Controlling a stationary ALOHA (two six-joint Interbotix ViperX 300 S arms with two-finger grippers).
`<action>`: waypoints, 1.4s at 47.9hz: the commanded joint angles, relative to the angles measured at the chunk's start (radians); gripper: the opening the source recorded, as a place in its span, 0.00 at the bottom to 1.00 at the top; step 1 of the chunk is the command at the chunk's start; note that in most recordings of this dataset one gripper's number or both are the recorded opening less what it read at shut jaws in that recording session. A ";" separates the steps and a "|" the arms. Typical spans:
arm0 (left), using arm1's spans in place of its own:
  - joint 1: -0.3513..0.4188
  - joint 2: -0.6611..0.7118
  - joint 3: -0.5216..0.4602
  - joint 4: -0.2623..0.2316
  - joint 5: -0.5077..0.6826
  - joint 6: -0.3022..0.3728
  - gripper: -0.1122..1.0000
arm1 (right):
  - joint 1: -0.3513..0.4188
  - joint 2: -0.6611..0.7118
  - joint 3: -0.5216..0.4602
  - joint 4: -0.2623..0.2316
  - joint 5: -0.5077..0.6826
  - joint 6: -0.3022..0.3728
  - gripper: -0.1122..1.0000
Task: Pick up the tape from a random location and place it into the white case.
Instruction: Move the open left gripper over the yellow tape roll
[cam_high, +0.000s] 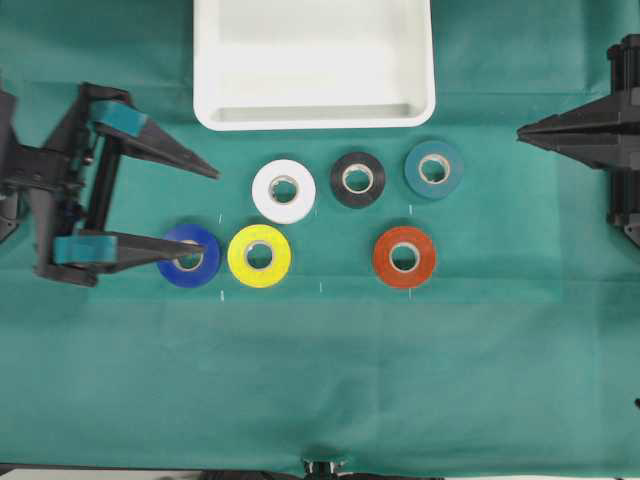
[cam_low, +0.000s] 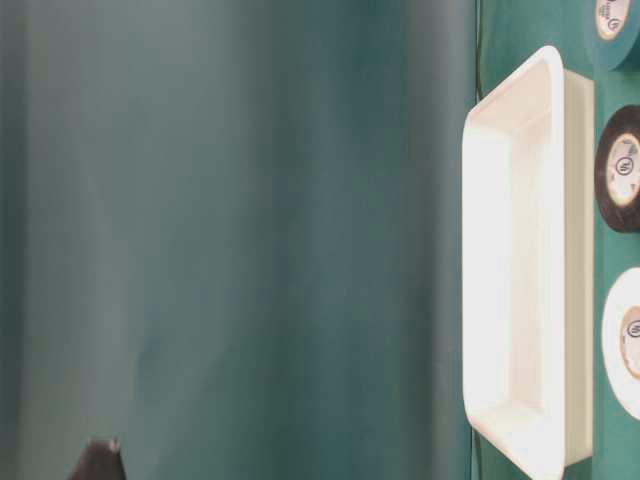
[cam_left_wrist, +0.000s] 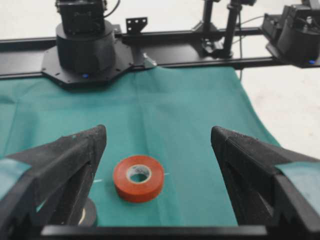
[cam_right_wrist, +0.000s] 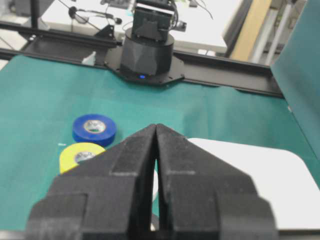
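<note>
Yellow tape (cam_high: 259, 255) lower left of centre, beside blue roll (cam_high: 190, 255), white case (cam_high: 313, 62) top centre – left gripper (cam_high: 211, 210) jaws wide, empty, right gripper (cam_high: 523, 131) jaws pressed together.

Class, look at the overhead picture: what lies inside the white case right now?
Nothing shows inside the white case: its visible floor is bare, and the yellow tape lies outside on the cloth. The case's far end runs past the picture's top edge, so that part cannot be checked.
</note>
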 joint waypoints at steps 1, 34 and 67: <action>-0.005 0.025 -0.052 0.000 -0.009 0.006 1.00 | 0.000 0.006 -0.026 0.000 -0.003 -0.002 0.10; -0.006 0.055 -0.129 -0.002 0.135 -0.017 1.00 | 0.000 0.008 -0.026 0.000 0.009 -0.002 0.10; -0.005 0.287 -0.571 0.000 1.063 -0.038 1.00 | 0.000 0.006 -0.034 0.000 0.046 0.000 0.10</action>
